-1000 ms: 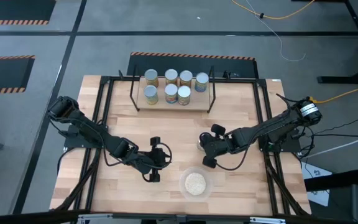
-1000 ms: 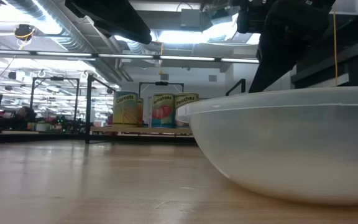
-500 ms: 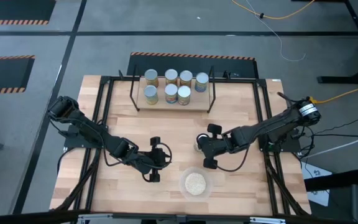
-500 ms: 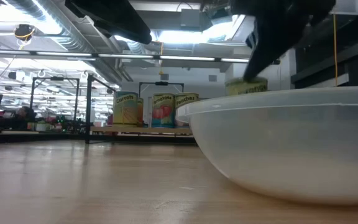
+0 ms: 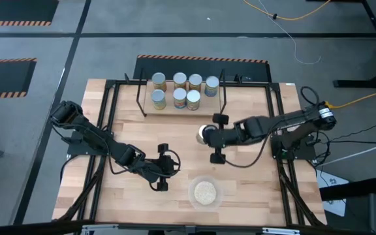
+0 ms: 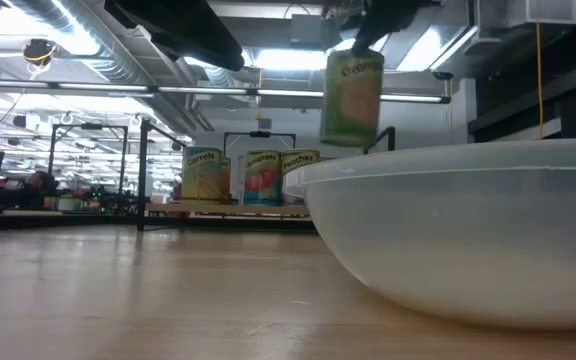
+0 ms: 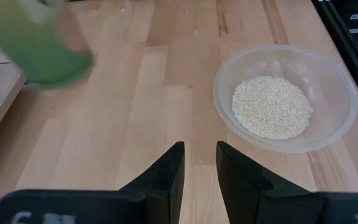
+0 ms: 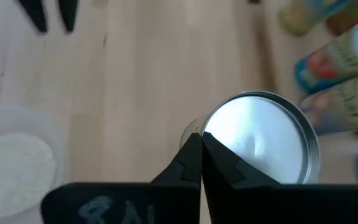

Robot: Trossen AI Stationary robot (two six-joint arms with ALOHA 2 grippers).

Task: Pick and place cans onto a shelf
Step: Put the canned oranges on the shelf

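Observation:
A green-labelled can [image 5: 203,134] with a silver top hangs above the table's middle, with my right gripper [image 5: 207,136] shut on it; the low view shows the can [image 6: 351,95] high above the bowl's rim. Several more cans [image 5: 178,91] stand upright on the shelf [image 5: 209,108] at the far edge. My left gripper [image 5: 173,164] waits near the table's middle, left of the bowl. Its fingers [image 7: 174,167] stand a little apart with nothing between them. My right gripper has its two fingers [image 8: 191,155] shut together at the near edge of the can's silver top [image 8: 213,134]. They come slanting down from the table's right. The fingers hide what they pinch there. The can [image 6: 351,95] hangs below them, slightly tilted, clear of the table.
A clear bowl [image 5: 205,192] of pale grains sits near the front edge, right of my left gripper, and fills the low view's foreground [image 6: 468,230]. The black frame rails [image 5: 276,130] run along both table sides. Bare wood lies between the held can and the shelf.
My right gripper has risen and gone toward the far edge and a little left, toward the shelf, rolling as it went. The green can has come up off the table with it and now hangs clear above the bowl's rim.

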